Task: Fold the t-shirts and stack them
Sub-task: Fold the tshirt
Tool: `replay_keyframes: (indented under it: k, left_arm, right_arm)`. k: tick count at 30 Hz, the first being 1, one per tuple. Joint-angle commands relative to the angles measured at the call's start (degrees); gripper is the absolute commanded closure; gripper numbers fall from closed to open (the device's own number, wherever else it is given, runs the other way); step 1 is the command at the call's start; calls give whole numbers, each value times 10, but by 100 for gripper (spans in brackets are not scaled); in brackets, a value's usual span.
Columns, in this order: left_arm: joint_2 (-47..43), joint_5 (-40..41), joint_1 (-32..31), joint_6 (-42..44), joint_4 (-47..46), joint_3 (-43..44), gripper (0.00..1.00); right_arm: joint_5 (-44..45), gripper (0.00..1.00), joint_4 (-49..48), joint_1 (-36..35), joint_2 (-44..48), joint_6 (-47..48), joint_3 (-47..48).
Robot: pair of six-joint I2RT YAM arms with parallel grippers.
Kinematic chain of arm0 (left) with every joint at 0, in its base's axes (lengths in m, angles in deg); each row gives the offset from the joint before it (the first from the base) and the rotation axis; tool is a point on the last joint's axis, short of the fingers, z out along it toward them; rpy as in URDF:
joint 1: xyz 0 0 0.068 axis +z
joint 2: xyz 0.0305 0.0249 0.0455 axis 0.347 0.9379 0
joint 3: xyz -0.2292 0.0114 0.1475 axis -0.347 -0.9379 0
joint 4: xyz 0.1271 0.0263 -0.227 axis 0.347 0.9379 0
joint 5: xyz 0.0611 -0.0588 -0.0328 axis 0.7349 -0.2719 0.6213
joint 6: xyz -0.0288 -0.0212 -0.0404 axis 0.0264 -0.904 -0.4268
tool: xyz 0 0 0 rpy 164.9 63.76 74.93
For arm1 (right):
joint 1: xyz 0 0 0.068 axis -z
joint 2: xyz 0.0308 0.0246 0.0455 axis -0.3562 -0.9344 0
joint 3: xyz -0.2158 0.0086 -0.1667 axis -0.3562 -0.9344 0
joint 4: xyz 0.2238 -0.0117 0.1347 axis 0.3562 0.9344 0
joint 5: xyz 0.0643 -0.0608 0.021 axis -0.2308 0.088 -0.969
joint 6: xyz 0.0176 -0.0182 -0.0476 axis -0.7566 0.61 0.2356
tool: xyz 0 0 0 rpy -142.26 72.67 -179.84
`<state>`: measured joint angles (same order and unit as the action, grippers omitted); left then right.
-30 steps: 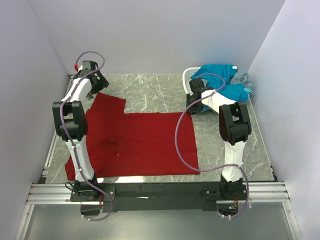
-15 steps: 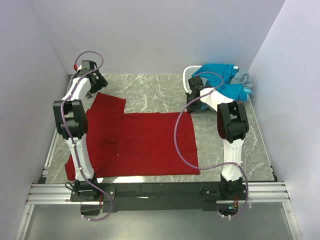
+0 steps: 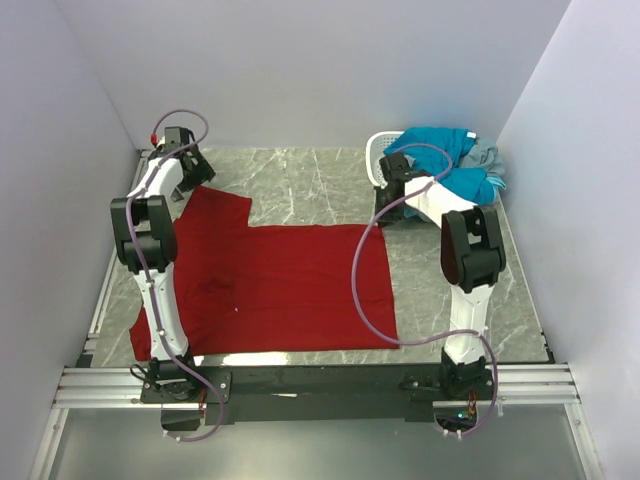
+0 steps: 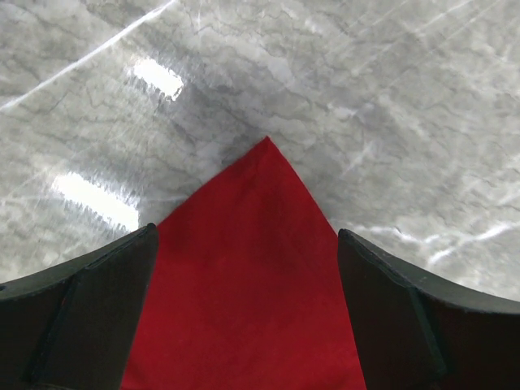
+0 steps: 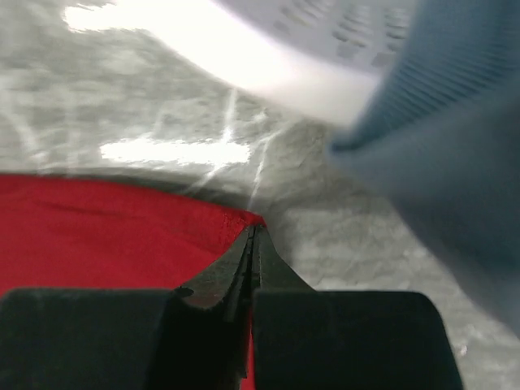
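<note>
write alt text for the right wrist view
The right end effector is closed on the corner of a red t-shirt lying flat on a grey marble table. Beyond it, out of focus, are a white perforated basket and blue cloth hanging at the right.

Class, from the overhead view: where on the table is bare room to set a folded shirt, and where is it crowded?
Bare: the far middle of the table, between the red t-shirt, the back wall and the white basket; also a strip between that shirt's hem and the right arm. Crowded: the basket corner, heaped with teal and grey t-shirts.
</note>
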<state>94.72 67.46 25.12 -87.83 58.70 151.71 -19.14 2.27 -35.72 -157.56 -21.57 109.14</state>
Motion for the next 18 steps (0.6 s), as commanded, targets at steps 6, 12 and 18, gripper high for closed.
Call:
replay_keyframes:
  k: [6, 12, 18]
  left_arm:
    - [38, 37, 0, 20, -11, 70, 6]
    - [62, 40, 0, 10, -17, 88, 16]
    - [79, 31, -3, 2, -29, 96, 28]
  right_arm:
    - [-13, 100, 6, 0, 84, -14, 15]
    - [-18, 100, 9, -1, 92, -17, 15]
    - [-20, 100, 14, -2, 88, -13, 14]
